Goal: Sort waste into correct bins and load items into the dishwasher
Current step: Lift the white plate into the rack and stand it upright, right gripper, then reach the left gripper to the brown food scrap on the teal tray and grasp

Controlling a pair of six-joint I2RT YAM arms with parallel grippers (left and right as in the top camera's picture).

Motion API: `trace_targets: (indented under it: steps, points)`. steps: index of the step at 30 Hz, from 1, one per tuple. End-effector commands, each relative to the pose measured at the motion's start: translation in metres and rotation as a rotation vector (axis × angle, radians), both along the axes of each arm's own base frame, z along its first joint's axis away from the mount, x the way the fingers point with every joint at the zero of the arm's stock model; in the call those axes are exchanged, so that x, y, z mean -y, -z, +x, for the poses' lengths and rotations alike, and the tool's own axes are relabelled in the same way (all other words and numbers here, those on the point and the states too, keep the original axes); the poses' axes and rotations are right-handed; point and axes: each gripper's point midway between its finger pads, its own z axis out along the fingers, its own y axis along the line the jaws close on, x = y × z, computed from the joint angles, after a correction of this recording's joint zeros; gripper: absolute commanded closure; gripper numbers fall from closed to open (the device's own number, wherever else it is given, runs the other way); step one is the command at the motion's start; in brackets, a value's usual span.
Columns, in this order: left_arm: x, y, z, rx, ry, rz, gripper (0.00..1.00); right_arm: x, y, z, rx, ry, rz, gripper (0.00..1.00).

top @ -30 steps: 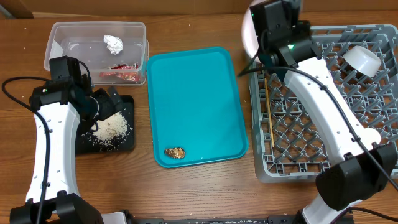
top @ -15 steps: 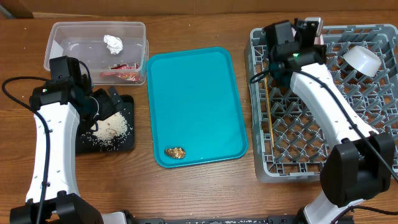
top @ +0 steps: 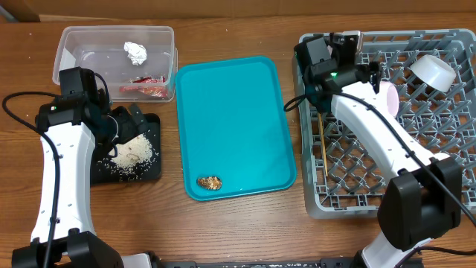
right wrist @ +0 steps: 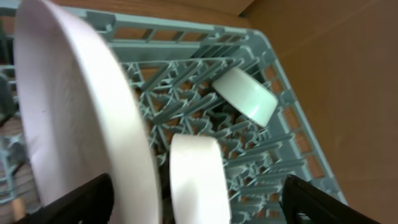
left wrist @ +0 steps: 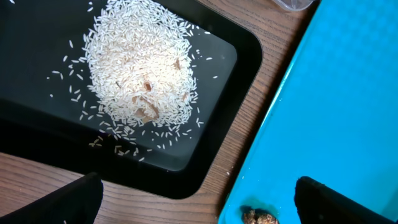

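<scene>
Right wrist only: plate point(right wrist: 68, 118) face, upright in dish rack point(right wrist: 280, 155); right gripper point(right wrist: 205, 200) spread, holding nothing. Left gripper point(left wrist: 193, 199), well apart from dish rack, spread, empty.

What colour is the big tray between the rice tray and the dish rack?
The tray is teal, clearest in the overhead view.

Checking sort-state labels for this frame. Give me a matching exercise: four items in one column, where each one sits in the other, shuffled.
Items
1. rice
2. tissue ball
3. brown food lump
4. plate

Places
A. teal tray
B. grey rack
C. black tray
D. clear tub

Pairs: 1-C, 2-D, 3-A, 4-B
</scene>
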Motion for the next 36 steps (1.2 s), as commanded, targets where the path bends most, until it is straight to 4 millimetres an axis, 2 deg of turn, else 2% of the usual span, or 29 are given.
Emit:
trace_targets:
  steps: [1, 4, 7, 11, 13, 14, 18, 22, 26, 29, 31, 36]
  points:
    - [0.0, -0.011, 0.005, 0.037, -0.008, -0.005, 0.0, -0.011, -0.041, 0.001, 0.118, -0.034, 0.142, 0.07]
    - [0.0, -0.011, 0.005, 0.037, -0.008, -0.004, 0.0, -0.029, -0.062, -0.005, 0.156, -0.116, 0.293, 0.0]
    - [0.0, -0.011, 0.005, 0.037, -0.008, -0.005, 0.0, -0.063, -0.069, -0.015, 0.1, -0.293, 0.468, 0.0]
    - [0.003, -0.01, 0.004, 0.033, -0.001, -0.007, 0.0, -0.114, -0.059, -0.043, -0.069, -0.526, 0.696, 0.0]
    - [0.008, -0.01, 0.004, 0.032, 0.016, -0.012, 0.0, -0.128, -0.047, -0.06, -0.163, -0.558, 0.779, 0.0]
    - [0.021, -0.011, 0.006, 0.039, 0.081, -0.03, 0.0, -0.13, -0.038, -0.072, -0.229, -0.549, 0.802, 0.0]
    - [0.052, -0.012, 0.007, 0.047, 0.23, -0.031, 0.0, -0.122, -0.027, -0.09, -0.314, -0.502, 0.8, 0.0]
    - [0.093, -0.009, 0.004, 0.052, 0.467, -0.002, 0.0, -0.116, -0.02, -0.105, -0.382, -0.47, 0.793, 0.0]
    - [0.128, 0.001, -0.006, 0.026, 0.659, 0.047, 0.0, -0.1, -0.016, -0.111, -0.409, -0.422, 0.752, 0.0]
    - [0.141, 0.012, -0.017, -0.019, 0.733, 0.103, 0.0, -0.083, -0.016, -0.108, -0.385, -0.34, 0.771, 0.0]
    - [0.15, 0.019, -0.025, -0.051, 0.775, 0.115, 0.0, -0.063, -0.016, -0.103, -0.351, -0.261, 0.794, 0.0]
    - [0.168, 0.044, -0.048, -0.144, 0.855, 0.109, 0.0, -0.03, -0.016, -0.099, -0.308, -0.147, 0.919, 0.0]
